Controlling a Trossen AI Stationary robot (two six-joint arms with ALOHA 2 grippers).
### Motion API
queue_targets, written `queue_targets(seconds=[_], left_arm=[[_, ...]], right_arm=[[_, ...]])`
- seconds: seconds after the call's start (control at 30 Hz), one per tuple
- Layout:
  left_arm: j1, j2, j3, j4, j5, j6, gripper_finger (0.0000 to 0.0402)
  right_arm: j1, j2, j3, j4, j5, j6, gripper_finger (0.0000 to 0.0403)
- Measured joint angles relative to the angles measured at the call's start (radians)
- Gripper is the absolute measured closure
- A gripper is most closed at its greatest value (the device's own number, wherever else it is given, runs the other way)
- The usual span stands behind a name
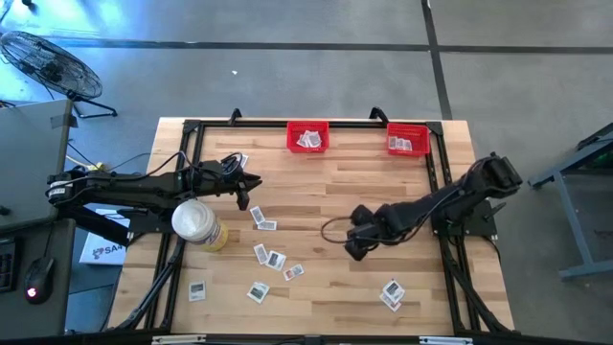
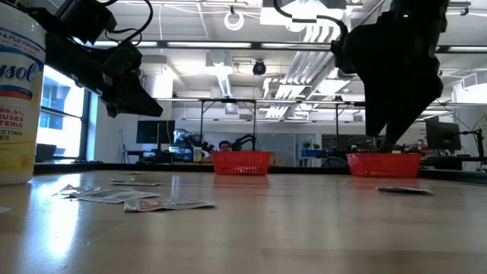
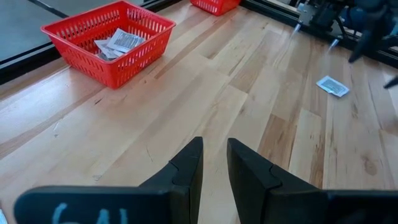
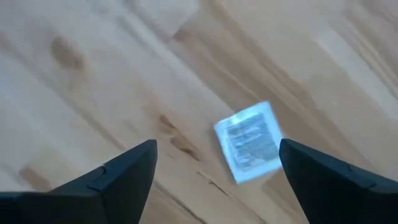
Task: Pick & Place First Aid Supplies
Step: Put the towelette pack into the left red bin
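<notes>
white packet point(image 4: 250, 141) on wood table point(image 4: 93, 74), between spread right gripper point(image 4: 214, 171) fingers.

A light wooden plank counter point(image 1: 383, 182) has a black metal frame point(image 1: 287, 124) around it. A big white round tub of wipes with a yellow label point(image 1: 196, 222) stands near its left side. On the grey floor stands a round black wire fan point(image 1: 50, 63). A black computer mouse with a red light point(image 1: 36, 284) sits on a grey desk point(image 1: 29, 163).
</notes>
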State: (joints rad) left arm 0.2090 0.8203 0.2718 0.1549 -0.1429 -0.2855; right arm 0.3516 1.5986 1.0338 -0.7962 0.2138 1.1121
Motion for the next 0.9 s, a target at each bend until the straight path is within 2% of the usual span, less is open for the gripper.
queue_targets(seconds=[0.17,0.37,0.63,0.9], left_arm=[[0.0,0.0,0.0,0.0,0.0,0.0,0.0331],[0.0,0.0,0.0,0.0,0.0,0.0,0.0331],[0.0,0.0,0.0,0.0,0.0,0.0,0.0331],[0.0,0.0,0.0,0.0,0.0,0.0,0.0331]], right_arm=[[0.031,0.01,-0.11,0.153,0.018,-0.15,0.0101],[0.043,0.012,-0.218,0.341,0.093,-0.288,0.0136],[0.044,0.012,-0.293,0.442,0.116,-0.461,0.0183],[0.044,0.009,-0.341,0.501,0.126,-0.534,0.0229]])
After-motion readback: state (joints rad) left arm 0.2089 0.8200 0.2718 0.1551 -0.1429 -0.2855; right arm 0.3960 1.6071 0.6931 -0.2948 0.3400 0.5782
